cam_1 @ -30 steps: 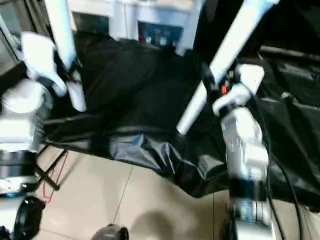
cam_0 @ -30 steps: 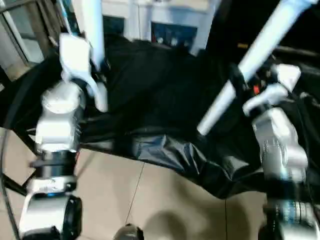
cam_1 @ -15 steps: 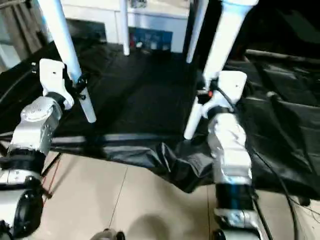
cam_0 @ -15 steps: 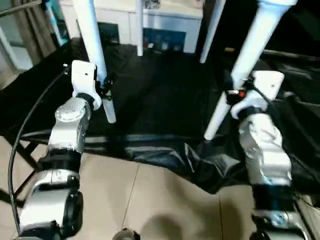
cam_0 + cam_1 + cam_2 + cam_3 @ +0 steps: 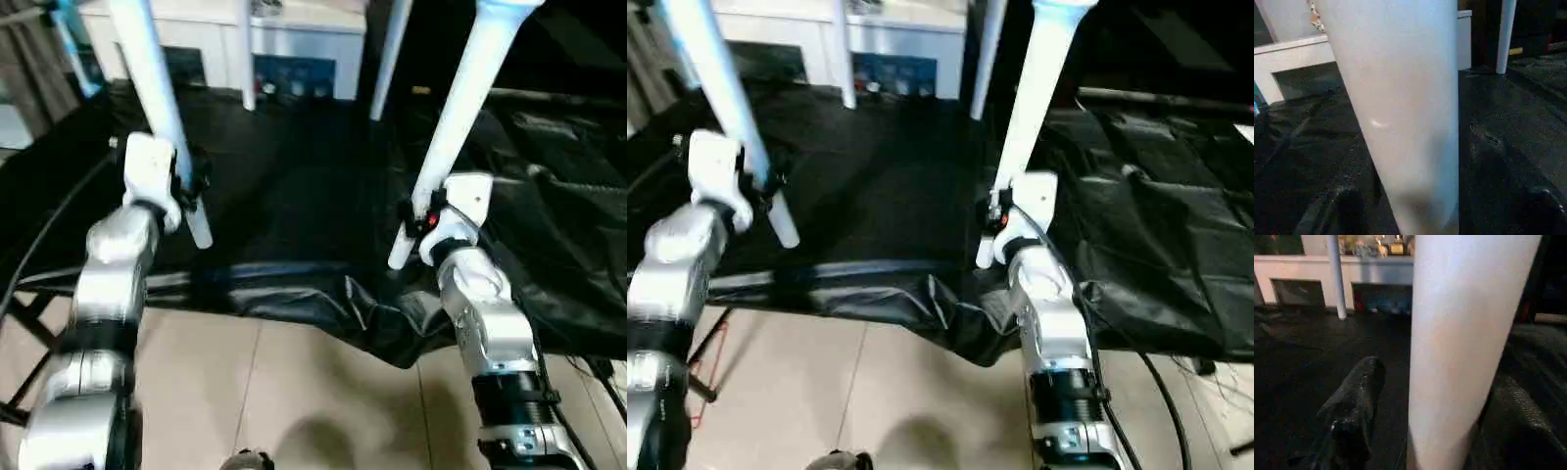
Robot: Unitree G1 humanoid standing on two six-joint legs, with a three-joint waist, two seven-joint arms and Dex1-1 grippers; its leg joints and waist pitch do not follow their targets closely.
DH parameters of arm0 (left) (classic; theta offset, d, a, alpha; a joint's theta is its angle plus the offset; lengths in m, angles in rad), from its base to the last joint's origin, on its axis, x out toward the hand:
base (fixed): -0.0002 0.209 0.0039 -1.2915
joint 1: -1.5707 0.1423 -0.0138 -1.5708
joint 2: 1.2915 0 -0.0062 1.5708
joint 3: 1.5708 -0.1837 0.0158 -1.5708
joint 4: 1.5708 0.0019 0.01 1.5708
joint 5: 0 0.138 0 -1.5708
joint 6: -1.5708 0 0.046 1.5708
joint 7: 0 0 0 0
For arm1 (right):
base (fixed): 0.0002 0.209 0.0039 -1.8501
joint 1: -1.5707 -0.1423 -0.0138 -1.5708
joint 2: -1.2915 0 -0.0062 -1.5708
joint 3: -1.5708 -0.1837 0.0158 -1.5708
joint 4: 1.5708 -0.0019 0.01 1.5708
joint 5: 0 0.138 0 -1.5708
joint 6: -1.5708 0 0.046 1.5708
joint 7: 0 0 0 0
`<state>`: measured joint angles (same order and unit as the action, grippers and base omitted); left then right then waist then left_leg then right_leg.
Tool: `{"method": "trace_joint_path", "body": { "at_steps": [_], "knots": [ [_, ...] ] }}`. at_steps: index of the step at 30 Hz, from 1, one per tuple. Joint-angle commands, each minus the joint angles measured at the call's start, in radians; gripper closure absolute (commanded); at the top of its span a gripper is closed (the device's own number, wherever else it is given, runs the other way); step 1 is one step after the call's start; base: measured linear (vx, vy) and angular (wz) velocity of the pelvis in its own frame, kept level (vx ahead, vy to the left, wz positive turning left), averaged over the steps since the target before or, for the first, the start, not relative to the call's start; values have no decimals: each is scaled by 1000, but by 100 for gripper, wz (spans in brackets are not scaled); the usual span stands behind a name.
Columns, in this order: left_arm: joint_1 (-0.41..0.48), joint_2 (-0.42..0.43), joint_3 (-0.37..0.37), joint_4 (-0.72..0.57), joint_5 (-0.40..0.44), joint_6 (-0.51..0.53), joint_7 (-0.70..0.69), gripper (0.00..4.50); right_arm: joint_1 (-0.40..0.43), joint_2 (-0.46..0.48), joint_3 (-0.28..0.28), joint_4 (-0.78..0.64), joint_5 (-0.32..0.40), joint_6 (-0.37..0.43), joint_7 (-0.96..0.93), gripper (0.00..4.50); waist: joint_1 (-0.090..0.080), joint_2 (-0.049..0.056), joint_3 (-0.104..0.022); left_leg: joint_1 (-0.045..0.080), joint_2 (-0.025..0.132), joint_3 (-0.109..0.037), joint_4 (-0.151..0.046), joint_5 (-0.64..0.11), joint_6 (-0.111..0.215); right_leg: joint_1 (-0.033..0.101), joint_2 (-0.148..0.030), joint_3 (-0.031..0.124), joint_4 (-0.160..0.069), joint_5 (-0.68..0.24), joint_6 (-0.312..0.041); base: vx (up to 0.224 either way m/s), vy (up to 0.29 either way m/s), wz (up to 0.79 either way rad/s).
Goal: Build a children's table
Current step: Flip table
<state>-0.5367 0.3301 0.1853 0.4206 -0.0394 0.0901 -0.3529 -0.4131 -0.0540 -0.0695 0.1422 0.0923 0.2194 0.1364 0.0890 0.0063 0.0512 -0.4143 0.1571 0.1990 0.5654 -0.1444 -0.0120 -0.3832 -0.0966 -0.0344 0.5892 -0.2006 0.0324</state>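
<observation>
L gripper (image 5: 192, 181) and R gripper (image 5: 416, 217) each sit at a near table leg (image 5: 157, 108), (image 5: 460, 117); can't tell if jaws clamp or are slack. Far legs (image 5: 390, 54) stand on the black cloth (image 5: 294, 186), so table's upright w/ top out of frame. Best to let go w/o nudging legs, I'd say.

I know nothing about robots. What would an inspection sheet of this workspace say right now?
Surface: black sheet over the work area, wrinkled along its near edge.
Job's things: four white table legs stand up; near left leg, near right leg, two far legs.
Clutter: nothing seen.
Grippers: left pincer at the near left leg, right pincer at the near right leg; grip unclear.
Cables: black cable beside the left arm, another by the right arm.
Surroundings: white cabinet behind, tiled floor in front.
</observation>
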Motion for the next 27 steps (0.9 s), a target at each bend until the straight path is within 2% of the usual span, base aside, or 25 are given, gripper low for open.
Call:
{"method": "trace_joint_path", "body": {
  "at_steps": [1,2,3,4,5,8,9,10,11,13,15,16,17,18,19,20,21,22,23,24,25,26,27],
  "knots": [
    [54,-16,-4,-143,-25,48,3,103,34,-10,14,-79,18,24,20,110,-4,7,-66,49,72,-41,-90,-430,-95,0,-54,32,-64,-191,-126,63,-33,-2],
    [56,-16,-3,-146,-25,49,3,103,34,-10,14,-80,18,24,20,110,-2,8,-69,49,74,-40,-87,-405,-86,1,-53,32,-61,-174,-128,63,-33,-2],
    [102,-20,7,-234,-34,76,18,89,56,-16,18,-118,21,41,30,98,-4,8,-69,47,74,-35,-82,-376,-71,0,-50,32,-59,-151,-137,71,-40,-2],
    [132,-24,13,-283,-37,90,27,77,71,-19,20,-141,26,53,35,89,-1,7,-72,40,74,-34,-78,-334,-58,6,-51,31,-56,-121,-140,74,-44,-3],
    [147,-27,17,-304,-40,96,32,72,78,-20,20,-152,30,60,36,82,-1,5,-73,40,71,-31,-74,-309,-51,6,-48,31,-55,-97,-144,74,-44,-3],
    [245,-40,30,-434,-55,132,51,57,120,-27,19,-213,40,99,37,64,2,1,-78,29,66,-26,-57,-136,4,19,-40,26,-33,100,-161,64,-30,-5],
    [248,-41,31,-438,-55,133,52,41,122,-27,19,-215,41,100,37,52,2,2,-80,30,68,-27,-53,-117,11,22,-40,25,-29,127,-164,54,-10,-5],
    [303,-51,39,-508,-63,147,65,30,147,-28,13,-250,48,120,37,42,1,0,-80,31,66,-25,-50,-96,24,21,-36,25,-27,153,-167,50,0,-3],
    [303,-51,39,-508,-63,147,65,26,147,-28,13,-250,48,120,37,36,3,1,-79,33,67,-24,-49,-97,30,21,-35,25,-28,151,-169,50,0,-3],
    [385,-63,53,-617,-77,176,77,23,185,-33,5,-307,48,151,20,21,0,1,-76,36,70,-24,-52,-120,28,21,-33,25,-32,108,-170,0,0,0],
    [401,-65,56,-634,-77,175,81,11,193,-32,2,-319,46,159,11,9,-1,2,-72,40,70,-22,-55,-162,18,15,-30,26,-39,38,-162,0,0,0],
    [429,-66,62,-658,-84,169,76,11,207,-32,-3,-339,53,161,10,9,-3,4,-68,39,70,-25,-60,-205,2,15,-31,27,-45,-30,-152,0,0,0],
    [463,-63,66,-686,-77,161,75,11,226,-37,-4,-364,53,163,13,9,-3,7,-63,43,72,-24,-66,-267,-21,8,-31,29,-55,-116,-134,0,0,0],
    [491,-63,72,-708,-78,153,73,11,243,-45,-1,-385,52,164,22,9,-2,7,-62,45,74,-26,-68,-292,-32,9,-32,30,-58,-144,-124,0,0,0],
    [524,-69,81,-738,-89,156,72,11,267,-52,1,-412,57,167,33,9,-5,6,-56,44,75,-28,-74,-340,-54,6,-30,30,-64,-207,-102,0,0,0],
    [563,-80,88,-767,-106,156,69,11,296,-53,-5,-445,96,181,59,9,-5,8,-57,52,76,-31,-75,-384,-72,4,-32,32,-67,-240,-89,0,0,0],
    [592,-88,91,-791,-121,161,67,11,317,-53,-10,-470,128,194,79,9,-7,6,-53,49,76,-32,-78,-402,-77,2,-30,33,-70,-258,-82,0,0,0],
    [615,-95,92,-810,-133,167,65,11,335,-52,-12,-490,153,205,94,9,-6,7,-52,52,74,-32,-79,-438,-85,-2,-31,34,-75,-294,-73,0,0,0],
    [626,-95,87,-816,-130,165,63,11,342,-54,-11,-497,155,207,98,9,-7,5,-49,54,72,-34,-79,-475,-93,-6,-32,34,-81,-345,-64,0,0,0],
    [700,-106,58,-863,-130,175,57,11,391,-77,2,-544,158,228,121,9,-6,7,-46,55,71,-36,-79,-498,-96,-9,-33,34,-86,-379,-58,0,0,0],
    [733,-118,46,-881,-129,196,66,11,416,-90,9,-562,152,236,129,9,-7,3,-38,53,73,-40,-84,-540,-105,-7,-36,34,-96,-447,-40,0,0,0],
    [733,-118,46,-881,-129,196,66,11,416,-90,9,-562,152,236,129,9,-9,2,-34,60,70,-41,-83,-580,-112,-14,-37,34,-105,-523,-23,0,0,0],
    [763,-133,33,-896,-120,214,84,11,438,-102,15,-575,147,248,134,9,-10,1,-36,65,68,-42,-79,-593,-116,-18,-38,35,-108,-554,-18,0,0,0]
  ]
}}
